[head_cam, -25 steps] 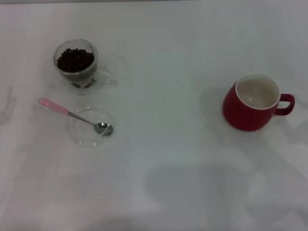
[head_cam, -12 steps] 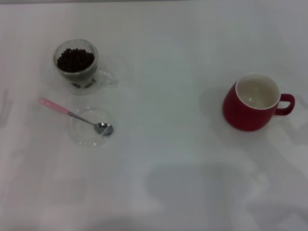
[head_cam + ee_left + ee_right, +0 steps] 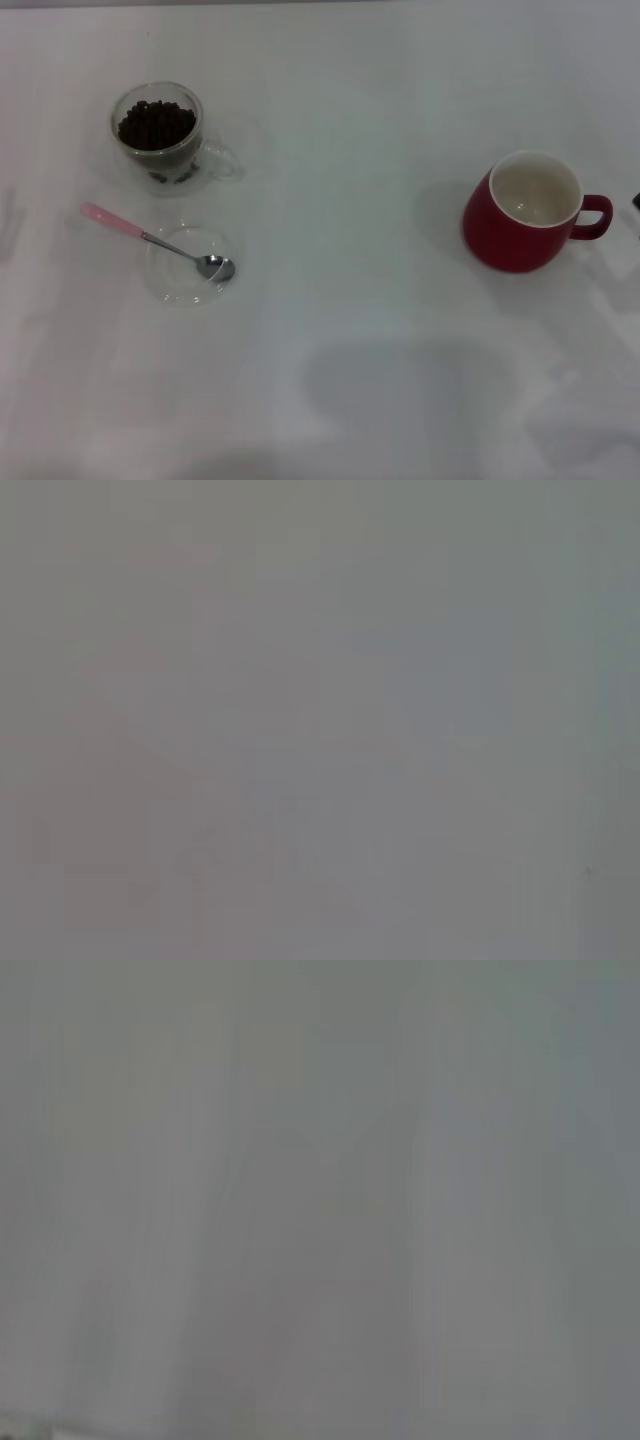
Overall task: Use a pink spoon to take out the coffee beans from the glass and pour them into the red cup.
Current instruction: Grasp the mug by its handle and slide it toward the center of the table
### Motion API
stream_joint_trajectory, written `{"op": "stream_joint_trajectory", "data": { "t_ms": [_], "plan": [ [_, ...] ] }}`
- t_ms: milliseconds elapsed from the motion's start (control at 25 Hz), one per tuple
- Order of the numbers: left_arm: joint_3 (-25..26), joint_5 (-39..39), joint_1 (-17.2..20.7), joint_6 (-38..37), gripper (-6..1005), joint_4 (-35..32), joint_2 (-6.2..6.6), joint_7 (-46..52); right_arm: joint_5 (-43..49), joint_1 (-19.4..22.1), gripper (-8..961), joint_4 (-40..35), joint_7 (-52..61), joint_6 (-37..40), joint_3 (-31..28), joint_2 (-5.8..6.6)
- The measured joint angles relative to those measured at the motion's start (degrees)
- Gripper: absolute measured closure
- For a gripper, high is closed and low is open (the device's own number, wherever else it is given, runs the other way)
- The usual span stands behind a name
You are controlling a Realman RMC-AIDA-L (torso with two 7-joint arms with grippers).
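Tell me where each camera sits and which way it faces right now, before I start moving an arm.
Head view: on the robot's head, looking forward and down at the table, with glass of beans, spoon on a clear dish, and red cup; no arm or gripper clearly shows.
Left wrist view: on the left wrist, showing only a blank pale surface; no fingers.
Right wrist view: on the right wrist, likewise blank; no fingers.
Shared: both wrist views show a similar blank surface; no object appears in two views.
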State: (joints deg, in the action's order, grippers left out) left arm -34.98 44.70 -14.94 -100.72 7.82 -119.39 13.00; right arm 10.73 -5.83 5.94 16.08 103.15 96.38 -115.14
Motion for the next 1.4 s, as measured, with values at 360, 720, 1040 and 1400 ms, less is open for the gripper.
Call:
{"op": "stream_joint_trajectory", "data": {
  "t_ms": [360,720,1040,1400],
  "plan": [
    [-0.32,0.35,0.12,-0.12,164,0.0,0.04,-0.03,0.56,-0.57,338,-0.71,-1.47,-10.25,0.55,-0.7],
    [-0.35,0.51,0.61,-1.15,165,0.0,-0.05,0.21,0.61,-0.86,337,-1.9,-1.49,-16.51,0.56,-0.7],
    [-0.35,0.57,0.58,-1.49,165,0.0,-0.05,0.26,0.79,-1.04,340,-4.59,-1.49,-21.3,0.56,-0.76],
    [-0.25,0.56,0.49,-1.99,164,0.0,-0.05,0.2,0.79,-1.72,344,-6.27,-1.49,-24.71,0.63,-0.79]
  ]
}}
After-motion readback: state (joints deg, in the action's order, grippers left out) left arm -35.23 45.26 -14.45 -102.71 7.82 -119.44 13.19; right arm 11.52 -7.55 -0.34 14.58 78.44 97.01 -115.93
